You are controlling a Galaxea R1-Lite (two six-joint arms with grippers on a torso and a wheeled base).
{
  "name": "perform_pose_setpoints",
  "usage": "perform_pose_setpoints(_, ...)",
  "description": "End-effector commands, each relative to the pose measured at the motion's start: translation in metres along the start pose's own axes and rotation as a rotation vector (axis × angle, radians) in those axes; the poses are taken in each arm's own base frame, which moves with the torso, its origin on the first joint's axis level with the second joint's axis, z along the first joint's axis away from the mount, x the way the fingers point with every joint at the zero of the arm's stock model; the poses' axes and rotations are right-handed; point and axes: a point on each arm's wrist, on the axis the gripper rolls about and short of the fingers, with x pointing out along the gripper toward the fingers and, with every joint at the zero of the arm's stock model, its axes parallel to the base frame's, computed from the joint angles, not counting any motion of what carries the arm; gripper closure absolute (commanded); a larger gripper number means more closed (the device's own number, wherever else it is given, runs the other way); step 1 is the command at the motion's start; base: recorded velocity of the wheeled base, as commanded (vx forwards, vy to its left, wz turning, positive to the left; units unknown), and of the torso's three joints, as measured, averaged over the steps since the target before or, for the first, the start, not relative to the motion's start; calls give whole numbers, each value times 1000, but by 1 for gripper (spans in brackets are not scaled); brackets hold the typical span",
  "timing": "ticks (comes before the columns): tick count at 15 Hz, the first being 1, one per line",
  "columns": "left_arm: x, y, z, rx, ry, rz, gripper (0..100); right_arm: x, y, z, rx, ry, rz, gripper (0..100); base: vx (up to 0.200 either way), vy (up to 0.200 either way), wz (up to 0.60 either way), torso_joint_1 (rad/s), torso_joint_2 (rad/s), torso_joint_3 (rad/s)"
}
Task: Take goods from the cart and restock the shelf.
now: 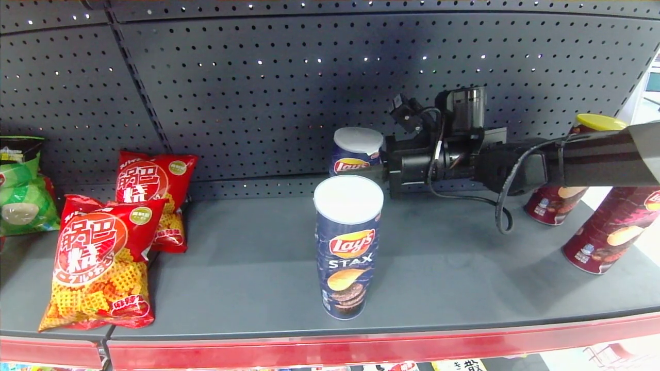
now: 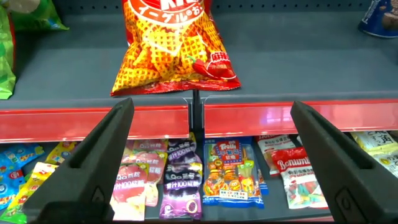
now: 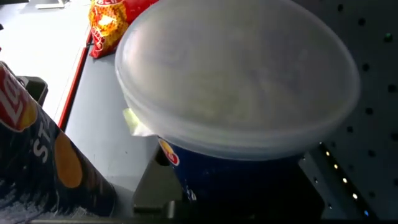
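Nearest, the left pincer point(image 2: 211, 168) hangs in front of the shelf's point(image 1: 258, 268) red front lip point(image 1: 361, 350). Its two dark fingers point(image 2: 93, 168) are spread wide and hold nothing. Between them, a lower tier shows a row of sweet packets point(image 2: 230, 174) lying flat.

On the grey shelf, a red snack bag point(image 1: 100, 273) lies at the left, just behind the lip. A second red bag point(image 1: 154, 201) stands propped behind it, and the first overlaps its lower corner. A green bag point(image 1: 20, 201) sits at the far left edge.

Near the middle, the front blue can point(image 1: 348, 247) stands upright with its white lid on, a little back from the lip. At the right, two red cans point(image 1: 603, 242) stand upright, the farther one with a yellow lid point(image 1: 598, 122).

Right behind the front can stands the rear blue can point(image 1: 356, 152), also upright and white-lidded, close to the pegboard back wall point(image 1: 258, 93). The right pincer point(image 1: 380, 170) comes in from the right and is clenched on this rear can just under its lid. The right wrist view shows a finger on either side of the can's body.
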Motion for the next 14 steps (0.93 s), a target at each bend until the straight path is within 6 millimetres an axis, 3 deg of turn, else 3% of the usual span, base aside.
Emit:
perform_pose_setpoints(1,0,0,0,-1,0,-1,0,6,0,-3,4,2,12,100,0,0,0,0,0,0)
perform_pose_setpoints(14,0,0,0,-1,0,-1,0,16,1,-6,8,-1,37,100,0,0,0,0,0,0)
